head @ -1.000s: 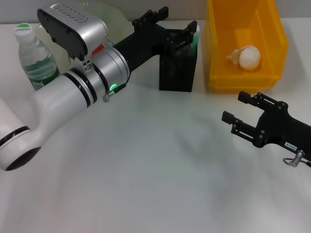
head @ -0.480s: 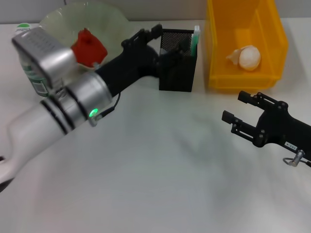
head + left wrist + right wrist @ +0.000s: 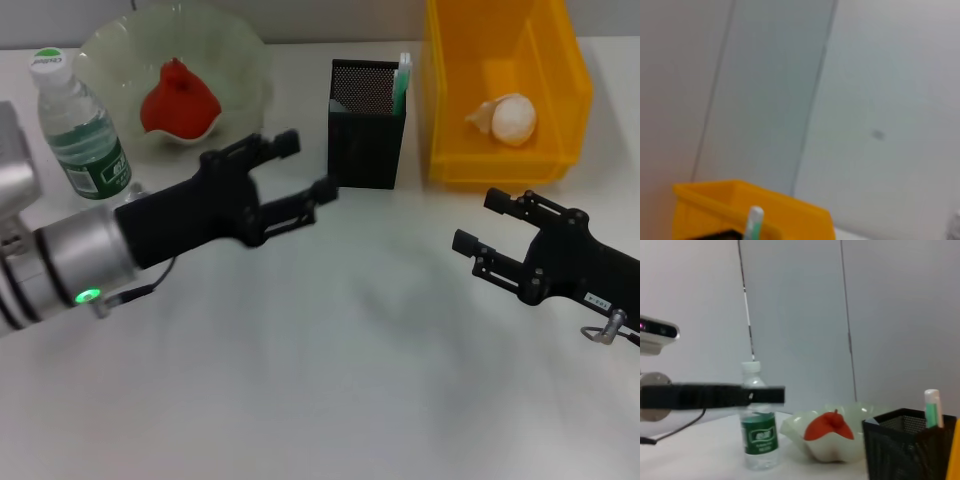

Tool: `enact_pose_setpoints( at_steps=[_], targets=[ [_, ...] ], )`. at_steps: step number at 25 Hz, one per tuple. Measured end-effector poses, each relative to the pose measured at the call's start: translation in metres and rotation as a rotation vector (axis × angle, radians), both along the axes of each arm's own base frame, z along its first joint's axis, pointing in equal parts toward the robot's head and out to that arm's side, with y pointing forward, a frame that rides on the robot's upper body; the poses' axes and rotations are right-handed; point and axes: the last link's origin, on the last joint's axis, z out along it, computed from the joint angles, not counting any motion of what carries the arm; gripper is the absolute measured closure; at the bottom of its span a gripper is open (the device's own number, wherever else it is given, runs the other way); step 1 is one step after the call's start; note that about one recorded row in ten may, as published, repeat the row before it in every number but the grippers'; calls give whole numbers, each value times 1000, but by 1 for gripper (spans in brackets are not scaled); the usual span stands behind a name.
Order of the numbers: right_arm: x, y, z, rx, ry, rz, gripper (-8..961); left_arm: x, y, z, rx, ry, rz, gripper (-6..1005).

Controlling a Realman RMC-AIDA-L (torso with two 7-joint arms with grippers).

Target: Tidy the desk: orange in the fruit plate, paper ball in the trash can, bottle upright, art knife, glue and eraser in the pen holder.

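Pen holder is standing at the back of the desk, between fruit plate and trash can, a green-and-white stick poking from its corner. And the left gripper is pulling away from it now, back toward the robot, fingers spread and carrying nothing, where a second ago it was hanging over the mesh rim. I'd judge that a drop just made. Looking round: the orange is sitting in its plate, the paper ball is lying in the yellow can, the bottle is standing upright. The right gripper is waiting low near the can, open too. White desktop, bare in front; plain pale panelled walls behind.
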Motion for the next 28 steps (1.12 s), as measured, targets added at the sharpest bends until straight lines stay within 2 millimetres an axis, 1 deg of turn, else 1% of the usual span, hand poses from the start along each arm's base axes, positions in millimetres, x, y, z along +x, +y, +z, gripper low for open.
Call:
enact_pose_setpoints(
  at_steps=[3, 4, 5, 7, 9, 13, 14, 16, 17, 21, 24, 27, 28],
  targets=[
    [-2, -1, -1, -29, 5, 9, 261, -4, -2, 3, -22, 18, -11, 199],
    [-3, -2, -2, -45, 6, 13, 261, -12, -6, 9, -71, 59, -30, 199],
    [-4, -2, -3, -72, 4, 19, 261, -12, -6, 9, -71, 59, -30, 199],
    [-7, -2, -6, -116, -2, 32, 261, -22, -11, 20, -115, 118, -71, 199],
    [-11, -3, -12, -171, -16, 60, 261, -25, -14, 24, -139, 139, -92, 199],
    [-16, -3, -16, -236, -30, 81, 261, -29, -20, 33, -207, 179, -139, 199],
    [-20, -1, -19, -290, -35, 82, 261, -30, -21, 34, -219, 187, -145, 199],
    [-22, 0, -20, -309, -31, 77, 261, -31, -22, 36, -233, 197, -152, 199],
    [-23, 1, -20, -327, -27, 71, 261, -31, -24, 37, -273, 220, -165, 199],
    [-29, 1, -22, -385, -27, 82, 260, -32, -27, 36, -322, 252, -185, 199],
    [-35, 0, -30, -450, -69, 103, 260, -30, -29, 33, -348, 265, -198, 199],
    [-36, 0, -31, -452, -81, 113, 260, -29, -29, 32, -352, 264, -200, 199],
    [-35, 1, -31, -451, -86, 116, 235, -29, -29, 32, -353, 263, -200, 199]
  ],
)
